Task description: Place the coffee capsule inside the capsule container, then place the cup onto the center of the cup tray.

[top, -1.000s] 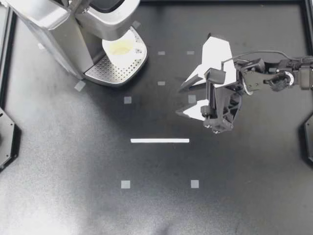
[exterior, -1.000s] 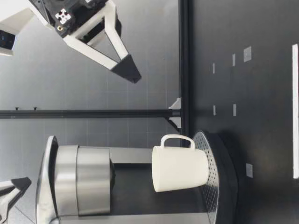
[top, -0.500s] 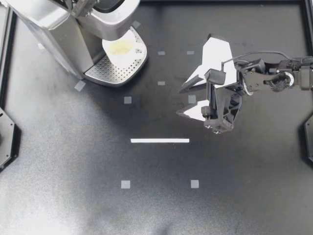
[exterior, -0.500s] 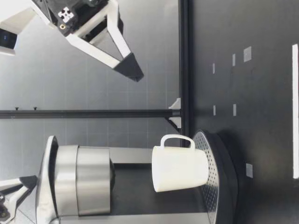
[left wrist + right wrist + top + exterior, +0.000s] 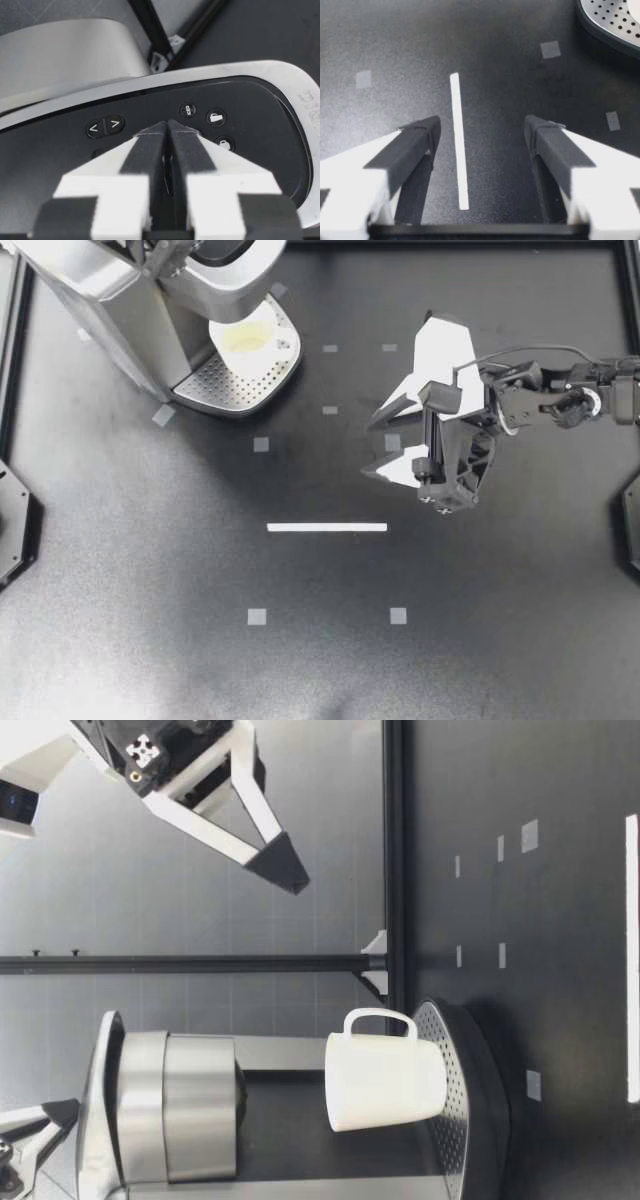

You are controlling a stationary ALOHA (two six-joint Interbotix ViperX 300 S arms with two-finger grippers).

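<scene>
**Cup on the machine's tray; right hand open in the air, left hand pinched over the buttons**

The coffee machine [image 5: 120,310] stands at 10 o'clock on the desk [image 5: 150,590]. The white cup [image 5: 245,337] stands upright on the perforated metal tray [image 5: 230,385] at the machine's foot. It is directly under the spout head, which covers part of its rim from above. The cup's handle juts toward 3 o'clock. From desk height, the cup's base rests on the tray and a clear gap separates its rim from the spout head [image 5: 200,1105].

My right hand [image 5: 368,447] comes in from 3 o'clock and sits at about 2 o'clock from the desk's middle. Its fingers point toward 9 o'clock. They are spread wide and hold nothing. From desk height this hand hangs well above the desk. A white tape strip [image 5: 327,527] lies at the desk's middle, at 7 o'clock from the hand. In the right wrist view the strip lies on the desk below the gap between the 2 fingers, and the tray's edge shows ahead and to one side. Small grey tape squares [image 5: 261,444] dot the desk around the strip.

My left hand [image 5: 158,250] shows from above only as dark parts over the machine's top, at 11 o'clock. In its own wrist view the 2 fingers [image 5: 150,150] are pressed together with nothing visible between them. Their tips are over the dark button panel [image 5: 60,150], just beside the pair of arrow buttons [image 5: 105,125]. I cannot tell whether the tips touch the panel.
</scene>
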